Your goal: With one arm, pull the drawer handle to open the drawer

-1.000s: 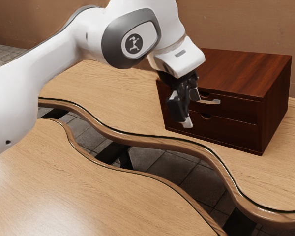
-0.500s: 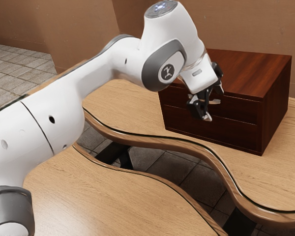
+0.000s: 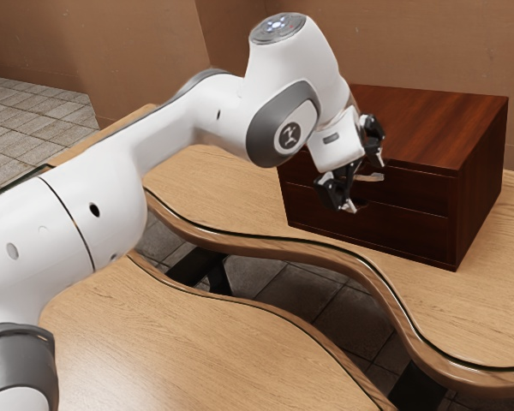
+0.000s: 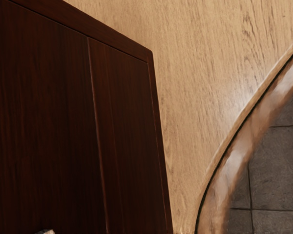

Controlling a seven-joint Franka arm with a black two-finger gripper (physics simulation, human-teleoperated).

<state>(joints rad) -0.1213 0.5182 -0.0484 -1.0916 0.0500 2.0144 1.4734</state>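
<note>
Since the arm swung its elbow back over the last second, my black two-finger claw (image 3: 343,193) has moved mainly to the right before the cabinet face, at about the level of the upper drawer (image 3: 411,184), and in the last half second it has slipped slightly toward 8 o'clock. It now sits against the front of the dark red-brown wooden two-drawer cabinet (image 3: 428,128), with the pale curved drawer handle (image 3: 373,177) just beside it at 2 o'clock. From the exterior view I cannot tell how far the claw is open, nor whether it has hold of the handle. The upper drawer front looks level with the lower one, so I judge that the drawer is still shut and that the pull has not yet produced any opening. The small shift may be the start of that pull, or a miss. In the wrist view, the cabinet's dark panels (image 4: 63,122) stand close before my hand, with a vertical seam between them. The cabinet rests on a light oak table with a wavy, dark-edged rim (image 3: 240,180). A second table of the same wood (image 3: 154,342) lies at 7 o'clock of it, across a gap that shows a grey tiled floor (image 3: 265,282). Plain brown walls (image 3: 111,43) close the room at 12 o'clock.
</note>
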